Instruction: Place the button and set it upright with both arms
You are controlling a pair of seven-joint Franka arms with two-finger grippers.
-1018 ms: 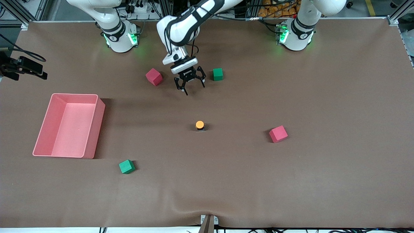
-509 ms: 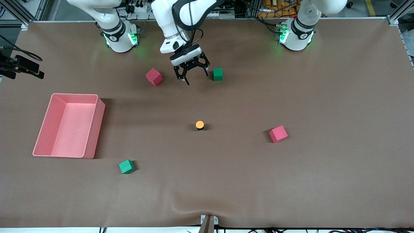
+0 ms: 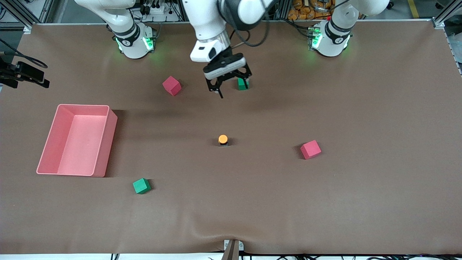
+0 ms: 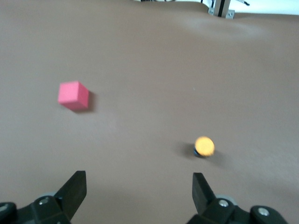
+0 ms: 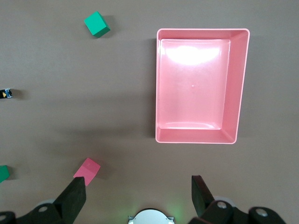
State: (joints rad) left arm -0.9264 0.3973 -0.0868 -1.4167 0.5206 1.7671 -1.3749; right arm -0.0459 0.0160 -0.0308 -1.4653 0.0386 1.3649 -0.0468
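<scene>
Closest to the front camera sits a green cube on the brown table. A little farther back, toward the right arm's end of the table, there is a pink tray with nothing in it.

The button stands near the middle of the table, with its round orange cap on top and its black body under it. Nothing is touching it. A red cube lies well apart from it, toward the left arm's end of the table. In the left wrist view the button shows down on the table past the fingers, and the red cube too.

Farther back are another red cube and another green cube.

The left gripper hangs in the air over that second green cube and partly hides it. Its fingers are spread wide apart and hold nothing.

The right gripper is high above the table, looking straight down over the pink tray. Its fingers are wide apart too, with nothing between them. The right arm waits there.
</scene>
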